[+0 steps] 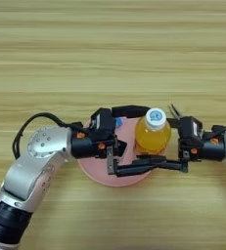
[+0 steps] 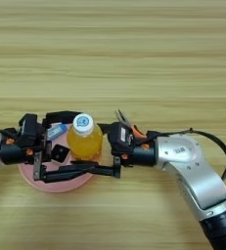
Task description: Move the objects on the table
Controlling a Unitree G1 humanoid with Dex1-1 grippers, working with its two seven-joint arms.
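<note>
Held upright by the right gripper above the right-hand part of the round pink plate [image 2: 60, 187], the small orange-drink bottle with a white cap [image 2: 84, 137] sits between both arms, long axis vertical, cap toward the camera. The plate lies on the light wooden plank table [image 1: 112, 58], toward its near edge.

Left end effector [image 1: 134, 140]: reaches in over the plate from the left. Its two black fingers are spread apart, one running behind the bottle's far side, the other along the plate's near rim in front of the bottle. The bottle is between them at the tip end; whether either finger touches it cannot be made out.

Right end effector [image 2: 104, 146]: comes in from the right, its body just beside the bottle's right side. One black finger lies low along the near side, its tip overlapping the left arm's near finger; the other finger reaches left along the bottle's far side. Fingers part open, closed on the bottle, as far as can be judged.

Small black-and-white cube [image 2: 59, 153]: on the plate, left of the bottle, just beside the left wrist.

Blue-and-white tube [image 2: 57, 130]: also on the plate, behind the cube, long axis roughly left-right, tilted slightly up to the right, partly hidden by the left arm.
</note>
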